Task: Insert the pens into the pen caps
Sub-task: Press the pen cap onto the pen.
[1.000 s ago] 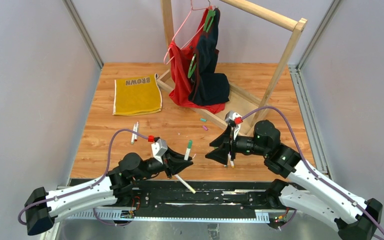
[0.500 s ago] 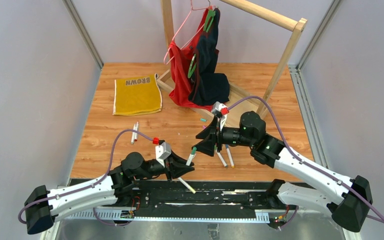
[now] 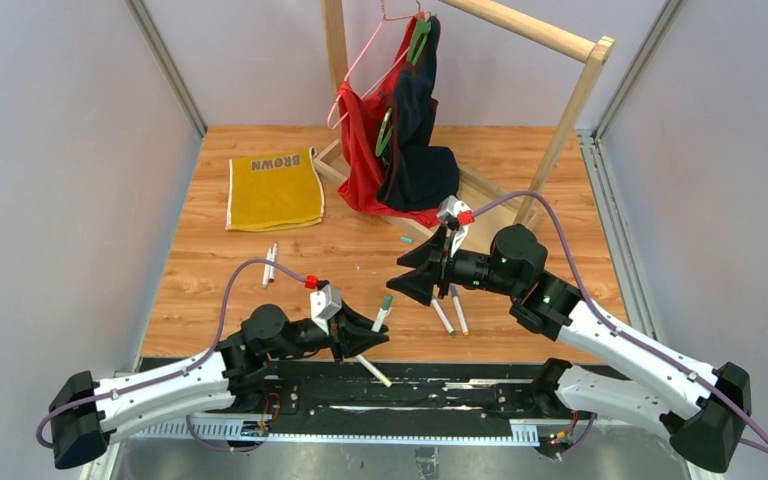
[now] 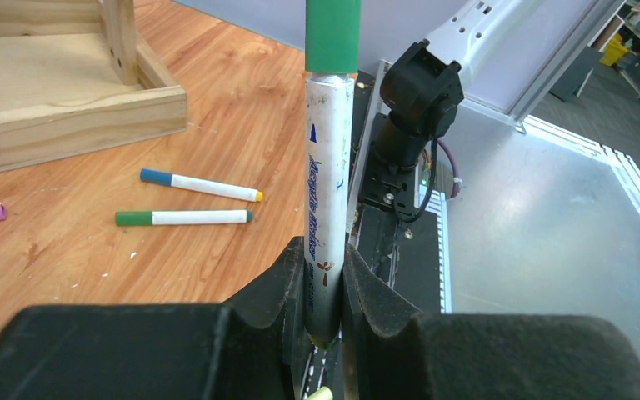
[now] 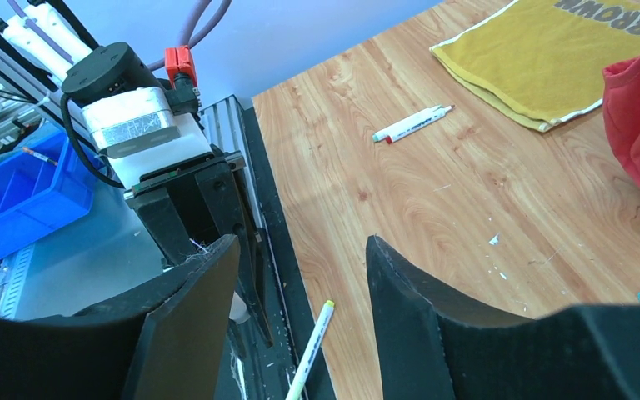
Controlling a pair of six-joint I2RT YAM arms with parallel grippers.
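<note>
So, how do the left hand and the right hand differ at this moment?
The left hand is shut on a green-capped pen; the right hand is open and empty. The left hand hangs by the near edge of the table; the right hand is farther in over its wood. Both are black.

Left pincer (image 4: 325, 279) clamps an upright white-barrelled, green-capped pen (image 4: 327, 183); two more white pens (image 4: 200, 185) (image 4: 185, 217) lie left on the wooden surface (image 4: 242, 100).

Right end effector (image 3: 400, 281) farther back, off the 2 pens (image 3: 442, 316); left end effector (image 3: 376, 335) slightly nearer.
</note>
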